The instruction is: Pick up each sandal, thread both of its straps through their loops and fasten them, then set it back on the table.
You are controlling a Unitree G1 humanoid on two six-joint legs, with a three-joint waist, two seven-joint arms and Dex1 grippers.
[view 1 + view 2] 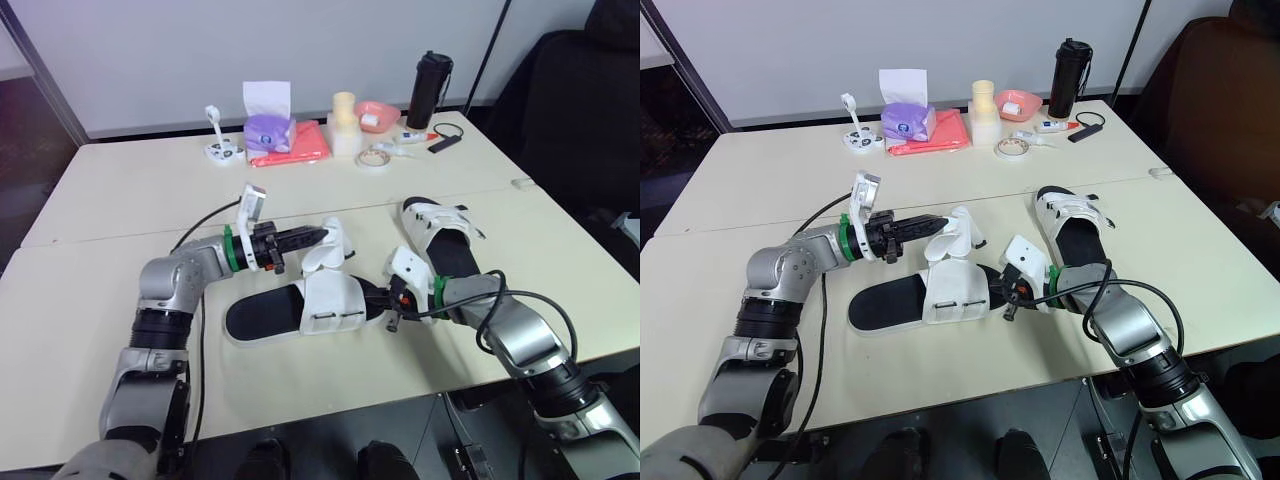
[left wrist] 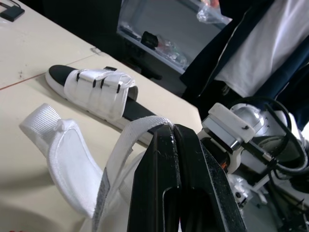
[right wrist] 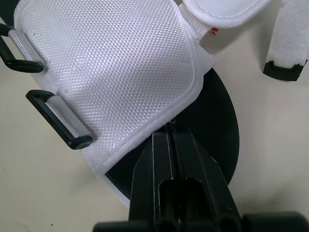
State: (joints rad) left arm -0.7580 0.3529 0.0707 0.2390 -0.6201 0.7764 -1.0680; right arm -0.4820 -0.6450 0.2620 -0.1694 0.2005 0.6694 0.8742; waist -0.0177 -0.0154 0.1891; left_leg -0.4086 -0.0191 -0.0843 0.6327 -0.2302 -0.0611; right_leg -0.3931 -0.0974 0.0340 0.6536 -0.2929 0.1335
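I judge the task half done: the far sandal (image 1: pixel 440 235) looks fastened. Just beside it the open sandal (image 1: pixel 262 315) lies on the table (image 1: pixel 120 200). My left gripper (image 1: pixel 318 237) is pinched tight on its strap (image 1: pixel 335 243), and my right gripper (image 3: pixel 169 135) is closed on its flap (image 3: pixel 120 63). Both straps remain unthreaded.

Far sandal's (image 1: pixel 437 232) end hidden (rt arm).

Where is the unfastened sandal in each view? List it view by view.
Left eye view: unfastened sandal low centre, between left gripper and right gripper.
Right eye view: sandal low centre.
Left wrist view: its strap, pinched by the left gripper.
Right wrist view: its mesh upper, edge in the right gripper.
Shared landmark: cream table.
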